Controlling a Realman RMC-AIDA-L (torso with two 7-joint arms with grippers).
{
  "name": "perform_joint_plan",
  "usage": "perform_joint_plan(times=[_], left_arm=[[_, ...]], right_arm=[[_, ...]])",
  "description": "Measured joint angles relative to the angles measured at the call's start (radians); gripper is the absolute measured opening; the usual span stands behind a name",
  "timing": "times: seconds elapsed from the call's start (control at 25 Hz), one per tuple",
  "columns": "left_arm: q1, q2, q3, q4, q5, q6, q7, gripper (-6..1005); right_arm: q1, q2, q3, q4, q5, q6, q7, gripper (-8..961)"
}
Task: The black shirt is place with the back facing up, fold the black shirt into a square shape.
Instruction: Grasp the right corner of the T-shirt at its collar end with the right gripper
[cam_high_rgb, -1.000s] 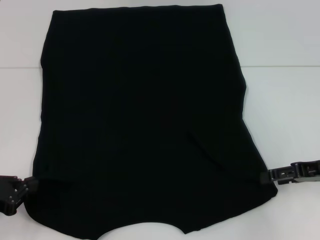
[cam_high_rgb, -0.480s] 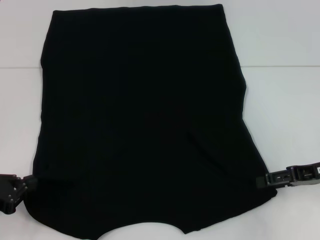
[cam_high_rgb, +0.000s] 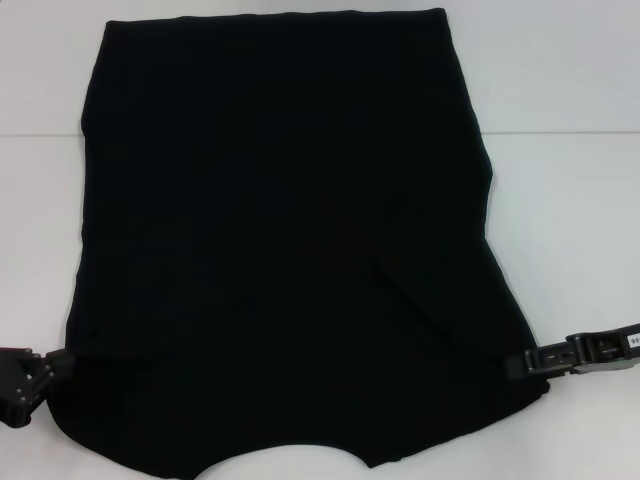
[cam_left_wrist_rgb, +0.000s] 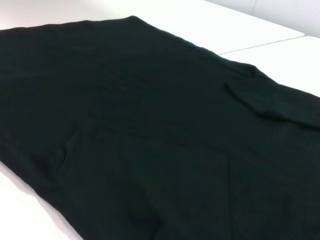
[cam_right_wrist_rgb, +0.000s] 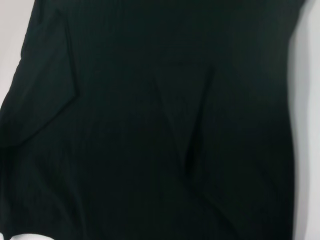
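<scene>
Fabric fills most of the scene: the black shirt (cam_high_rgb: 285, 240) lies spread flat on the white table (cam_high_rgb: 570, 230), its straight far edge near the table's far side and its near edge curving in a scoop at the near centre. Both sleeves appear folded inward, so the sides run fairly straight, widening toward the near end; a shallow crease crosses the near right part. In the left wrist view the shirt (cam_left_wrist_rgb: 150, 130) shows one folded flap lying on top of the cloth, and in the right wrist view the shirt (cam_right_wrist_rgb: 150, 120) shows a couple of soft ridges. At the near left corner the left gripper (cam_high_rgb: 40, 372) sits low at the cloth's edge — its tips touch or slip under the hem, and how far they are parted cannot be told. At the near right edge the right gripper (cam_high_rgb: 522, 362) reaches in sideways, its tip meeting the shirt's border; whether it pinches the fabric cannot be told either.
</scene>
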Motion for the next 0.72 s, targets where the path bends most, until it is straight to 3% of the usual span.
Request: perform_joint_plan(times=[0.72], left_arm=[[0.0, 0.002, 0.0, 0.0, -0.013, -0.012, 0.003, 22]], right_arm=[[0.027, 0.021, -0.002, -0.011, -0.017, -0.03, 0.036, 804]])
